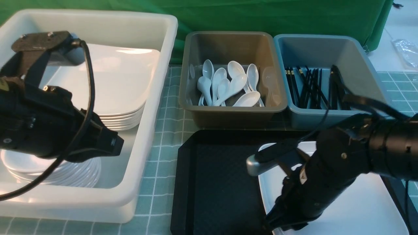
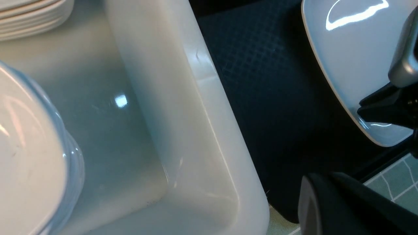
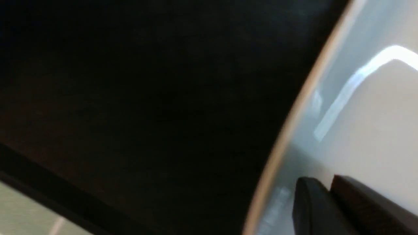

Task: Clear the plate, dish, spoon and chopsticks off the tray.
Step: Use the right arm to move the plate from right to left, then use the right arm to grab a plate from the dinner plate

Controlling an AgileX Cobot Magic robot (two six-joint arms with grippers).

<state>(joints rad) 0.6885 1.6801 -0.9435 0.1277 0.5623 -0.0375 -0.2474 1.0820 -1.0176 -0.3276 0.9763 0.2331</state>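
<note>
**Large glossy white rectangular plate (image 1: 369, 209) flat on big black diamond-textured plastic tray (image 1: 215, 182)**

Found plate filling tray's right half, left half of tray floor bare. Logged right claw (image 1: 276, 223) low at plate's near-left rim, dark fingertips (image 3: 313, 202) just inside the edge. Cannot tell whether clamped on the rim or loose. Noted left claw (image 1: 114, 143) clenched shut above big white plastic tub (image 1: 98, 14), off to the side of stack of round white dishes (image 1: 65, 173).

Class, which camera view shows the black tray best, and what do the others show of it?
The front view: the tray shows its rim, cut-off corner and bare floor. The left wrist view catches only a patch of textured floor; the right wrist view, a dark blur.
</note>
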